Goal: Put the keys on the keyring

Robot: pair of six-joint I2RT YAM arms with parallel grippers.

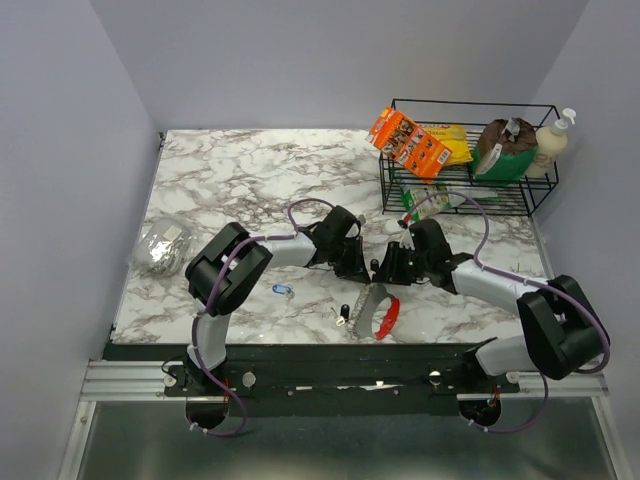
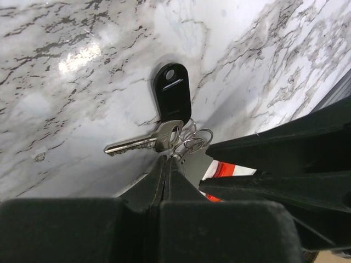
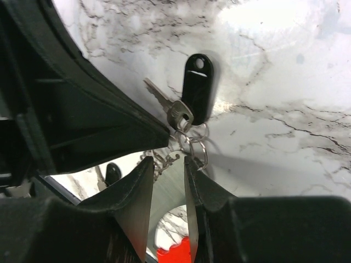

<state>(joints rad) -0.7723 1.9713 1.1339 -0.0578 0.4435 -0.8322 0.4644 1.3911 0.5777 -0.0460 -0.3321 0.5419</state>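
Note:
A silver key [image 2: 134,144] with a black fob [image 2: 172,93] and thin wire rings [image 2: 189,143] lies on the marble between both grippers. My left gripper [image 2: 166,160] is shut, and a ring wire runs into its tips. My right gripper [image 3: 169,160] faces it, its jaws closed on the grey strip of the keyring [image 3: 171,192], whose red piece [image 3: 174,253] shows below. From above, the keyring [image 1: 370,308] slants toward the near edge. A blue-headed key [image 1: 283,290] and a small dark-headed key [image 1: 343,316] lie apart on the table.
A crumpled foil lump [image 1: 163,247] sits at the left edge. A black wire basket [image 1: 470,190] at the back right holds snack packets and a pump bottle [image 1: 551,143]. Grey walls close in three sides.

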